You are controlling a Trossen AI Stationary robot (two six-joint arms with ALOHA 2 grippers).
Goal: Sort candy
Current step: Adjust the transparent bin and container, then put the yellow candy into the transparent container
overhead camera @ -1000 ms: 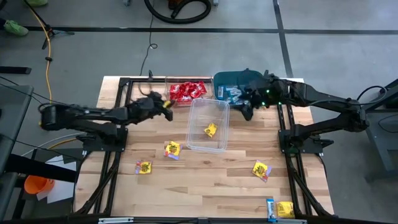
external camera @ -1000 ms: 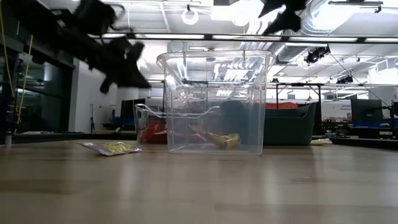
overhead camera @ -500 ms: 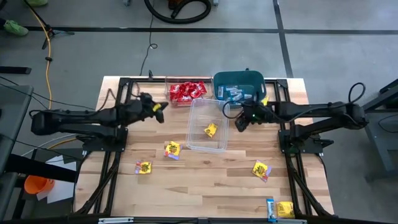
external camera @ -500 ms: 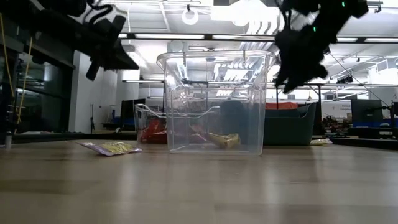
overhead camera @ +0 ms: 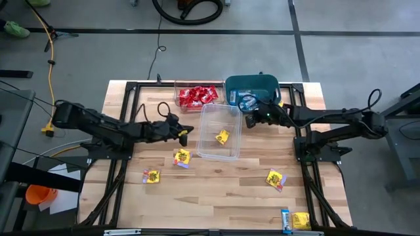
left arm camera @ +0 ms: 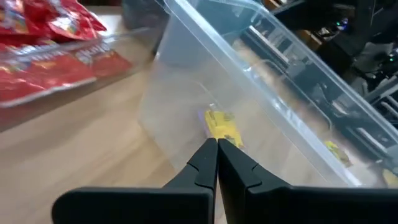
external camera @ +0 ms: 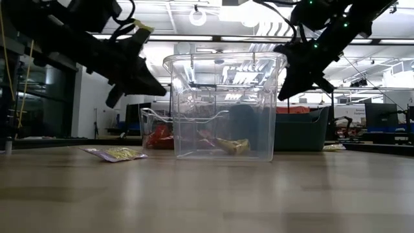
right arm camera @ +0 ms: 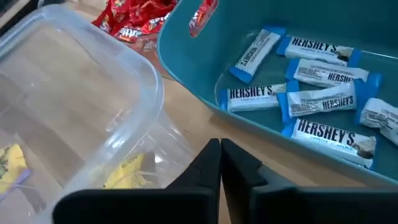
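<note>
My left gripper [overhead camera: 186, 136] [left arm camera: 216, 143] is shut with nothing between its fingers. It hovers just left of the tall clear tub [overhead camera: 220, 131], which holds one yellow candy [overhead camera: 222, 136] [left arm camera: 221, 126]. My right gripper [overhead camera: 249, 120] [right arm camera: 221, 147], also shut on nothing, hangs between that tub and the teal bin [overhead camera: 251, 88] of blue candy [right arm camera: 323, 93]. Red candy [overhead camera: 197, 96] fills a low clear tub at the back. Loose yellow candy [overhead camera: 182, 157] [overhead camera: 152, 176] [overhead camera: 275, 178] lies flat on the table.
A yellow packet [overhead camera: 300, 220] and a blue one [overhead camera: 285, 219] lie at the near right corner. Black frame rails [overhead camera: 121, 164] [overhead camera: 308, 177] run along both table sides. Bare wood [overhead camera: 223, 190] lies in front of the tall tub.
My right gripper has sunk from high over the teal bin to beside the tall tub's right rim and has shut. My left gripper has swung toward the near edge and the right, down to the tall tub's left wall, staying shut.
</note>
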